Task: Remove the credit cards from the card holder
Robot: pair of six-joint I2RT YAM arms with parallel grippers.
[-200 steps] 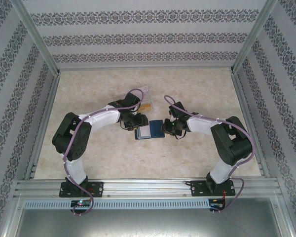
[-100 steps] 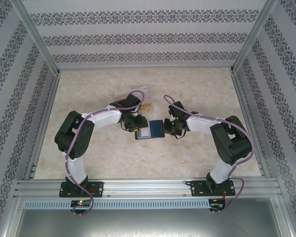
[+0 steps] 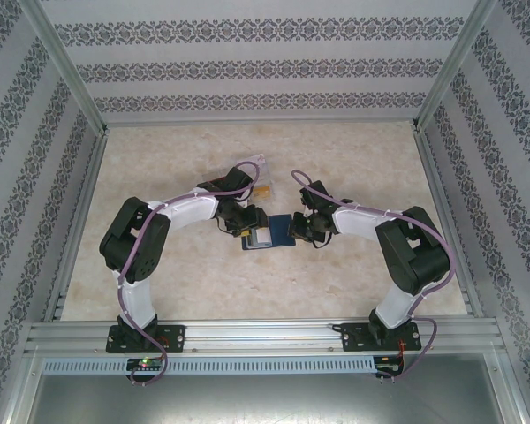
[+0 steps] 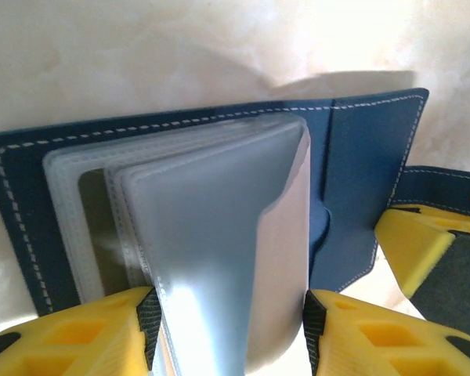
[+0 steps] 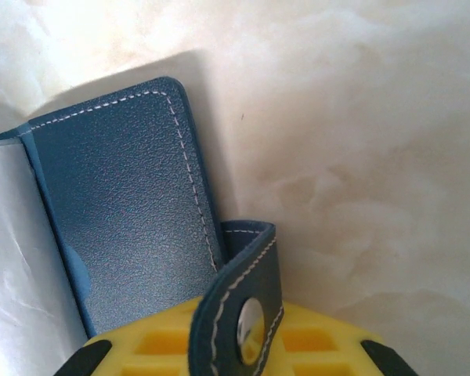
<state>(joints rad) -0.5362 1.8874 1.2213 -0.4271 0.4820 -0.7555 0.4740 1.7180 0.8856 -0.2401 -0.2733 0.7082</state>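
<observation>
The navy card holder (image 3: 278,231) lies open mid-table between both grippers. In the left wrist view its clear plastic sleeves (image 4: 219,235) fan up from the blue cover (image 4: 360,180). My left gripper (image 4: 229,329) is shut across the front sleeve, a pad on each edge, and the sleeve bows between them. I cannot tell if a card is inside it. A dark card (image 4: 94,227) shows in a rear sleeve. My right gripper (image 5: 239,333) is shut on the holder's closure tab (image 5: 247,313) with its metal snap. An orange-gold credit card (image 3: 263,189) lies behind the left arm.
The marble-patterned table (image 3: 353,291) is walled by patterned panels (image 3: 265,71) on three sides, with a metal rail (image 3: 265,336) at the near edge. A pale card-like piece (image 3: 248,165) lies beside the orange-gold card, partly under the left arm's cable.
The left arm's elbow has swung slightly right while its gripper stayed at the sleeves. The right arm and the holder have not visibly moved.
</observation>
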